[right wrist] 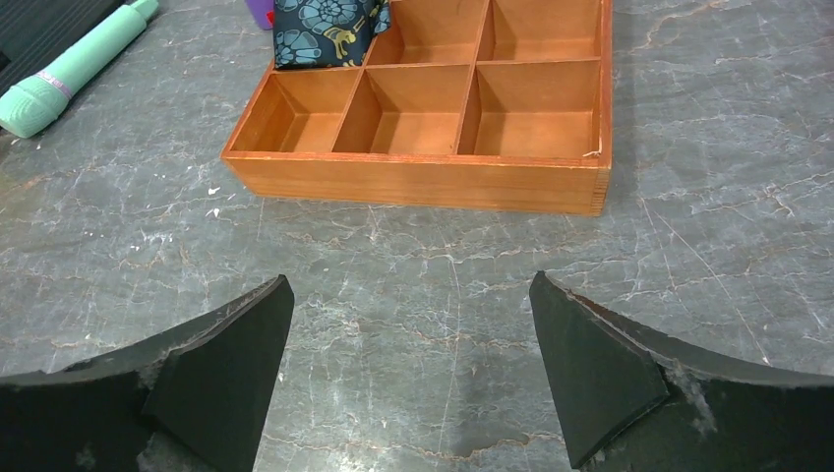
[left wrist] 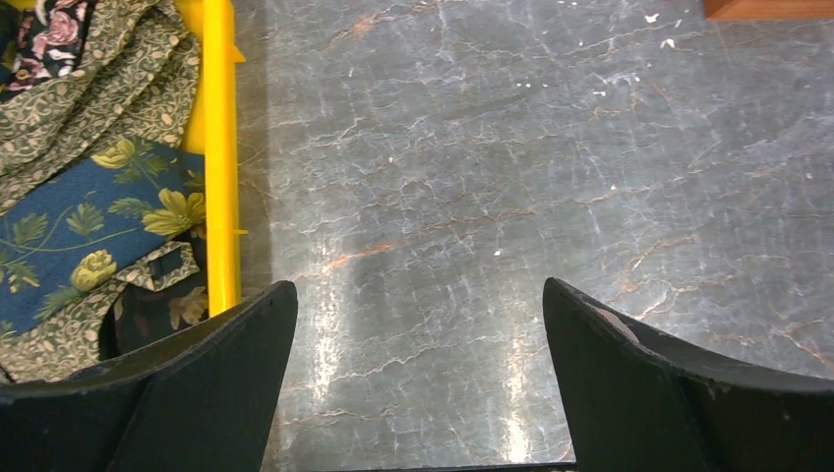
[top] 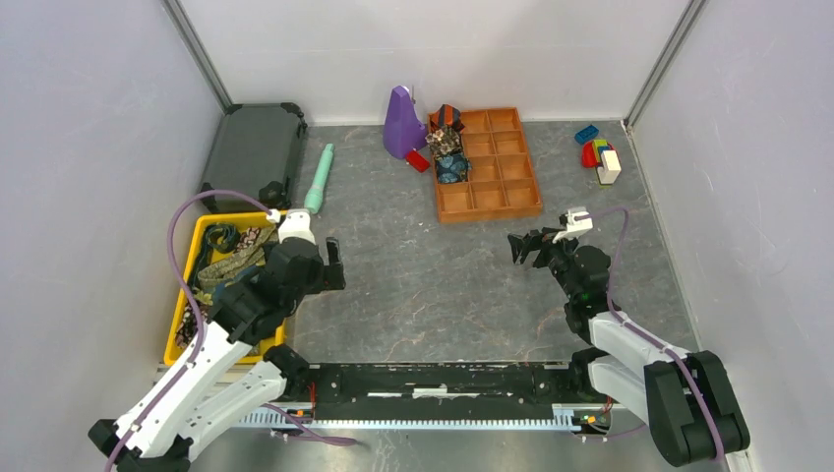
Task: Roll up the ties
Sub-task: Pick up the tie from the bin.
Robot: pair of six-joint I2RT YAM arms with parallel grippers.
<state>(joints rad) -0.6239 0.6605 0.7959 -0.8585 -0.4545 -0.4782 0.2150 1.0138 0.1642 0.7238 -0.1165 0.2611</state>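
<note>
2 tools are spread wide and hold nothing. The left tool [top: 332, 264] hangs over bare tabletop [top: 423, 295] just beside the yellow bin [top: 182, 307] at the left edge. The right tool [top: 526, 246] hangs near the wooden tray [top: 502, 189]. Loose ties [top: 231, 254] lie heaped in the bin, among them a navy flowered tie [left wrist: 89, 236] touching an olive-gold tie [left wrist: 118, 88]. Rolled ties [top: 447, 147] sit in the far compartments of the tray's left column.

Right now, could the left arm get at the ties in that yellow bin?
Probably yes. The left end effector is open and hovers just beside the rim of the yellow bin. The ties lie uncovered inside it, with nothing in between.
</note>
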